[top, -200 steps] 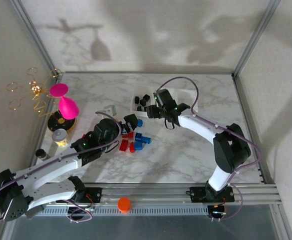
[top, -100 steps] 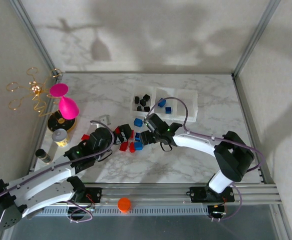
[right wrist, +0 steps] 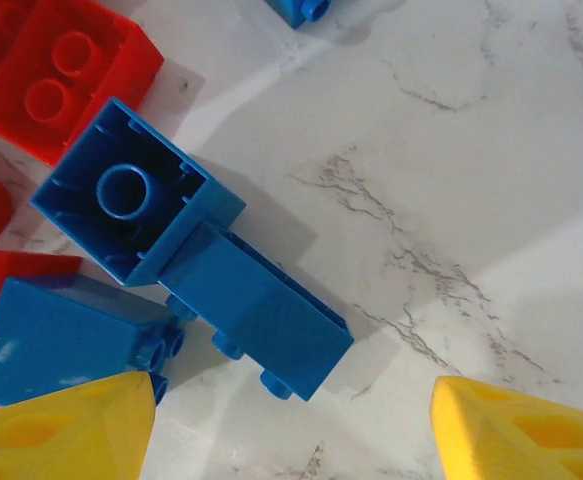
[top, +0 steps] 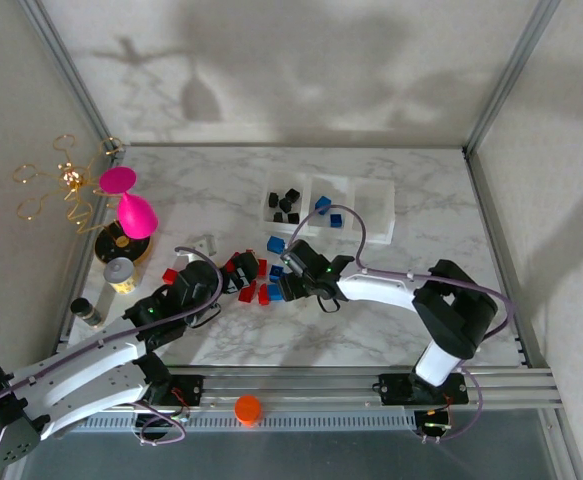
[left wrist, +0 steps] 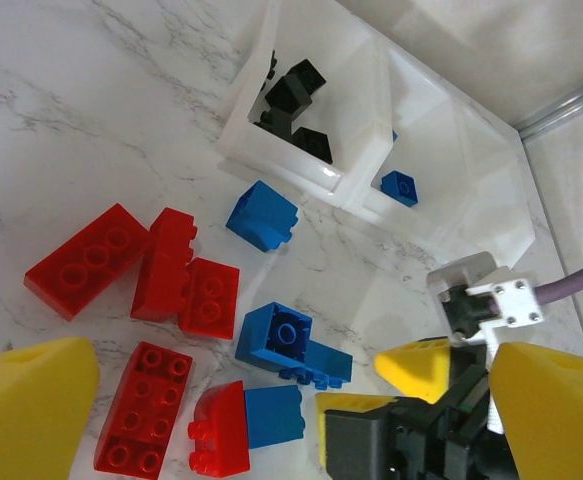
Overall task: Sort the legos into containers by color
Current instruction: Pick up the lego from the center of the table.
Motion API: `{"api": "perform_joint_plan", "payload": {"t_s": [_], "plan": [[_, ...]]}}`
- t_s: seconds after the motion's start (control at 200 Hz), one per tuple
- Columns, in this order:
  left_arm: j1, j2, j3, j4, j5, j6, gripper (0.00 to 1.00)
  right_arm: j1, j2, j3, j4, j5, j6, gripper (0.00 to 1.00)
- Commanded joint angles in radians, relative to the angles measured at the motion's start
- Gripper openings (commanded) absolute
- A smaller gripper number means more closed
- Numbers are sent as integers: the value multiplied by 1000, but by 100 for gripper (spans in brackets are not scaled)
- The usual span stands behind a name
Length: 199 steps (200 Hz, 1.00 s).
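The marble table (top: pixel 441 200) is bare along its right edge and near-right corner. The three containers (top: pixel 374 218) stand in a row near the far edge, centre. The left one holds black legos (top: pixel 286 203) and the middle one holds blue.

Loose legos (top: pixel 256 280) lie left of centre.

Right gripper (right wrist: pixel 291 420): fingers apart over marble, beside a joined blue pair (right wrist: pixel 191 265) whose long axis runs diagonally.

Left gripper (left wrist: pixel 291 400): fingers apart, gripping nothing.

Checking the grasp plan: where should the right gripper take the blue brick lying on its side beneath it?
From above, pinch the sideways blue brick across its narrow width near its free end: bare table lies there, while the upturned blue brick touches the other end.
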Motion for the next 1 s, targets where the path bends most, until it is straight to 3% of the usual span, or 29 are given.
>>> {"api": "perform_joint_plan", "payload": {"t_s": [0.0,0.536,0.991], "plan": [[9,-7,-10,-17,-14,-16,100,-14,26,-25,48,-6,-52,72],[9,10,18,-8,-20,1,99,-44,168,62,110,-56,-127,57],[9,35,24,11,-14,9,100,-46,137,47,100,-95,-132,23]]}}
